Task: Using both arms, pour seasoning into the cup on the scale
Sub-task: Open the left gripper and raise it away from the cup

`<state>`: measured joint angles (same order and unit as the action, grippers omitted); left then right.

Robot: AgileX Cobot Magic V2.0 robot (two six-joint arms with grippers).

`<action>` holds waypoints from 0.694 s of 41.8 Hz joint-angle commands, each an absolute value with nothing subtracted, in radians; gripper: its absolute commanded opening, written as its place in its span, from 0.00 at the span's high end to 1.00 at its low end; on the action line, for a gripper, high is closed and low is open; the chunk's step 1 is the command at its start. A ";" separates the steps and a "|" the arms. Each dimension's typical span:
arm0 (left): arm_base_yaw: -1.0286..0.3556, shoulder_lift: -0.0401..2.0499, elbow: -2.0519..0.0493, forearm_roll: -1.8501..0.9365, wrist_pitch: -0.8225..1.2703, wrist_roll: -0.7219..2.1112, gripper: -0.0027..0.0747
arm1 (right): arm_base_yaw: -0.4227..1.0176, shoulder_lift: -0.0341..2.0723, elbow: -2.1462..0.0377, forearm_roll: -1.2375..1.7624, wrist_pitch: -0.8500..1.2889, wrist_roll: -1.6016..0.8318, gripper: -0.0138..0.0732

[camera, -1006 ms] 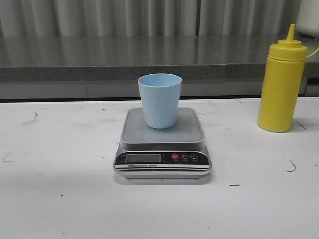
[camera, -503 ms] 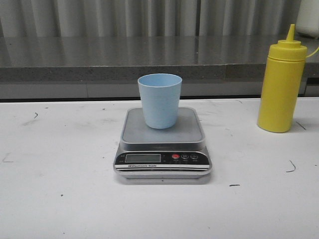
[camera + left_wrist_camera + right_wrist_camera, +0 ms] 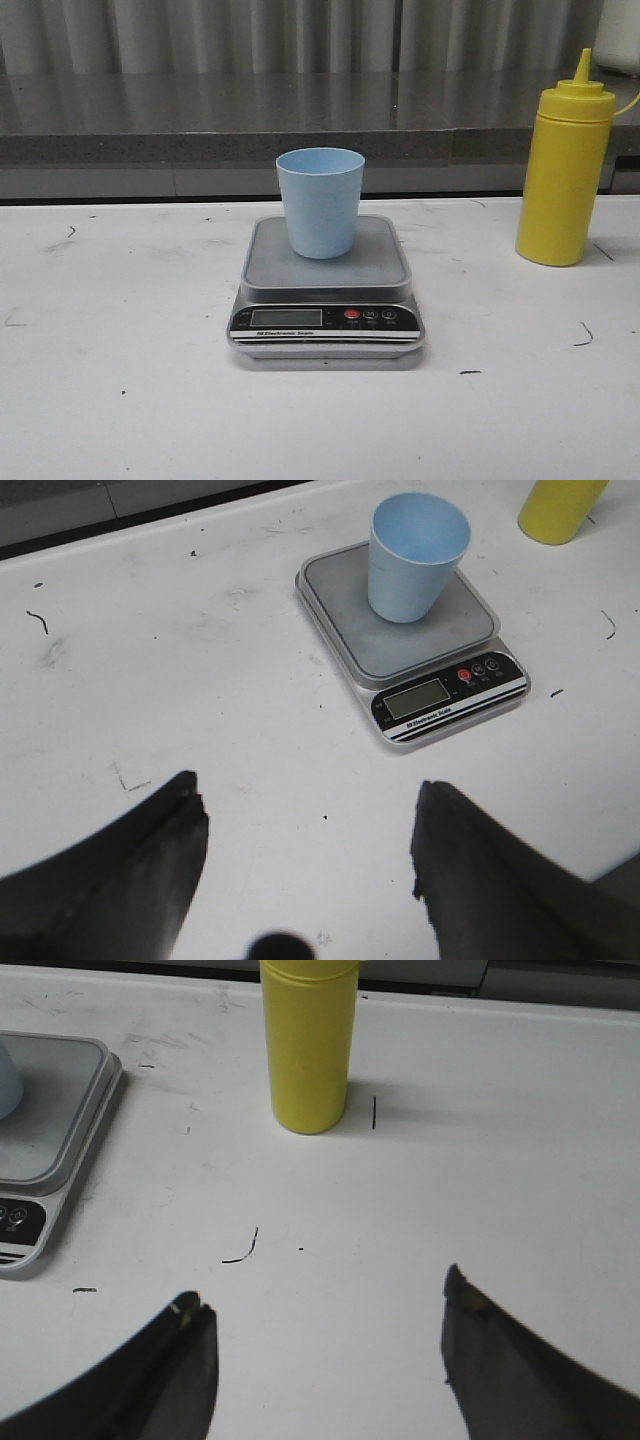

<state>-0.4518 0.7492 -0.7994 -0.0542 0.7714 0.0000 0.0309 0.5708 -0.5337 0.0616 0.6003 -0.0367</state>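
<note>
The pale blue cup [image 3: 320, 202] stands upright on the steel platform of the silver-grey scale [image 3: 270, 265] at the table's middle. It also shows in the left wrist view [image 3: 415, 555] on the scale [image 3: 345, 590]. The yellow seasoning bottle [image 3: 563, 165] stands upright at the right, apart from the scale; the right wrist view shows its body [image 3: 308, 1045]. My left gripper [image 3: 305, 805] is open and empty above bare table, short of the scale. My right gripper [image 3: 325, 1305] is open and empty, short of the bottle. Neither gripper shows in the front view.
The white table [image 3: 120, 400] bears small dark scuff marks. A grey ledge [image 3: 200, 145] and a corrugated wall run along the back. The scale's edge [image 3: 60, 1150] lies left of the bottle in the right wrist view.
</note>
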 commanded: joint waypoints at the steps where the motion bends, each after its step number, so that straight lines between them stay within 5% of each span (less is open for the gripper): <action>1: -0.452 0.744 -0.825 -0.063 0.701 0.000 0.40 | 0.026 0.580 -0.565 0.052 0.536 -0.048 0.26; 13: -0.452 0.744 -0.825 -0.063 0.701 0.000 0.40 | 0.026 0.580 -0.565 0.050 0.526 -0.048 0.26; 22: -0.452 0.744 -0.825 -0.063 0.701 0.000 0.40 | 0.077 0.587 -0.568 0.022 0.532 -0.053 0.07; 29: -0.452 0.744 -0.825 -0.063 0.701 0.000 0.40 | 0.154 0.653 -0.639 0.008 0.642 -0.062 0.09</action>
<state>-0.4518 0.7492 -0.7994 -0.0542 0.7714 0.0000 0.1273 0.6115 -0.5652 0.0248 0.6466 -0.0417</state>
